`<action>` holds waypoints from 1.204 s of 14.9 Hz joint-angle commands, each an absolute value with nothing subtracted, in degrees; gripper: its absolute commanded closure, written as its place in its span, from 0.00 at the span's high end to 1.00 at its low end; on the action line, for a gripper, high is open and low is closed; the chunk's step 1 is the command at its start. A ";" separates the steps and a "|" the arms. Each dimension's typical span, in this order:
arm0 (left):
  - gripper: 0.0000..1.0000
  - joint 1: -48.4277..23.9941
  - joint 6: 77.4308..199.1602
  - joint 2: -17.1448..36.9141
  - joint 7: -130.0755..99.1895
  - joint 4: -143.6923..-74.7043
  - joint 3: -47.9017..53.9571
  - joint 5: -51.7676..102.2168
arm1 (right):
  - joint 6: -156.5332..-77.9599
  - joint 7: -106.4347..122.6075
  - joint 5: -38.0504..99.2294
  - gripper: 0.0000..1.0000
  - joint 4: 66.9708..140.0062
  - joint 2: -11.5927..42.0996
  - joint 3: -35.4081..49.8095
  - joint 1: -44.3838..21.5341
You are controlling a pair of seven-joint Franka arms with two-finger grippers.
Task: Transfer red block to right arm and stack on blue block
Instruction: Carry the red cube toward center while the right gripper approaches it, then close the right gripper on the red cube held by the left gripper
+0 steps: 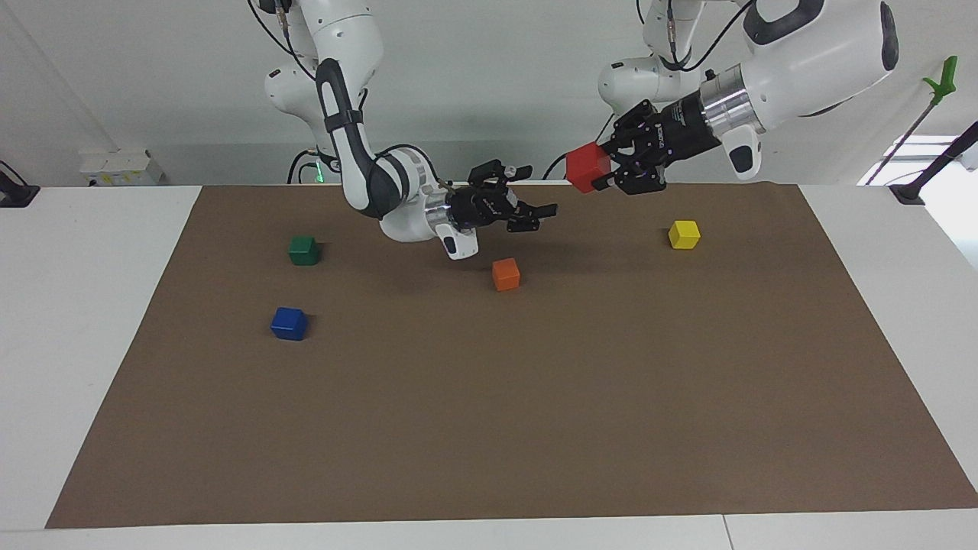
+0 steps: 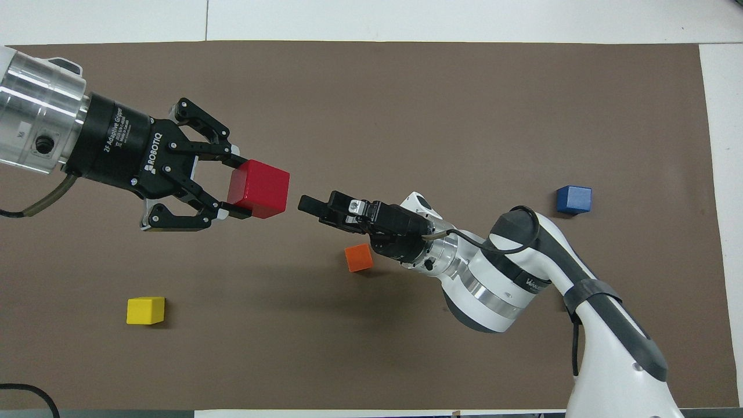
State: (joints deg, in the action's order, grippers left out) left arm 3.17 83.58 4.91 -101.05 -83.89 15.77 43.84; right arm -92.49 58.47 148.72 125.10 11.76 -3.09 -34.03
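Handover step, judged about a third of the way through the task.

My left gripper (image 1: 601, 169) is clenched on the red block (image 1: 587, 166), held up in the air, above the mat (image 1: 489, 428) and clear of it. My right gripper (image 1: 531, 206) faces the red block with jaws spread wide and nothing in them, hanging just short of it and a little lower in the facing view. The two are not touching.

Risks from here:
- Height mismatch: the right gripper's fingers may pass under the red block or clip its lower edge and twist it in my grip
- Only the exposed half of the red block is free to take; a shallow bite could let it drop once I release
- Releasing before the right gripper has closed would drop it; the orange block (image 1: 505, 273) lies on the mat below, toward the right arm's side of the red block

Red block: bright, clean-edged cube, slightly rotated, pinched at one end.

Blue block (image 1: 289, 323) sits on the mat well apart from the red block, bare on top
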 commanded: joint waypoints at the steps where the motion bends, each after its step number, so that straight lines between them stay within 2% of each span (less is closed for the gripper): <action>1: 0.00 2.55 85.60 4.04 -102.74 -84.46 16.35 44.91 | -94.13 57.05 156.35 1.00 122.09 12.74 -2.29 -35.42; 9: 0.00 1.58 87.54 4.04 -102.57 -84.81 16.52 45.97 | -94.92 55.38 158.73 1.00 120.59 12.83 -1.32 -35.42; 13: 0.00 0.71 89.47 3.25 -102.57 -86.39 16.70 45.88 | -101.41 50.81 158.73 1.00 120.23 9.67 -1.32 -35.42; 16: 0.00 -0.26 90.53 2.99 -102.57 -87.01 16.61 45.53 | -102.57 50.36 158.82 1.00 120.15 8.62 -1.06 -35.42; 17: 0.00 -0.35 90.53 2.90 -102.57 -87.01 16.61 45.44 | -102.66 50.36 158.82 0.96 120.15 8.53 -1.05 -35.42; 18: 0.00 -0.35 90.53 2.90 -102.57 -87.01 16.61 45.44 | -102.74 50.36 158.82 0.87 120.23 8.44 -1.05 -35.42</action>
State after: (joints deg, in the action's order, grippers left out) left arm 0.21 89.14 4.61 -101.81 -85.10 17.12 44.59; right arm -101.28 49.77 150.28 119.50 9.26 -2.07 -34.85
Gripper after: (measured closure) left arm 0.458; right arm 0.026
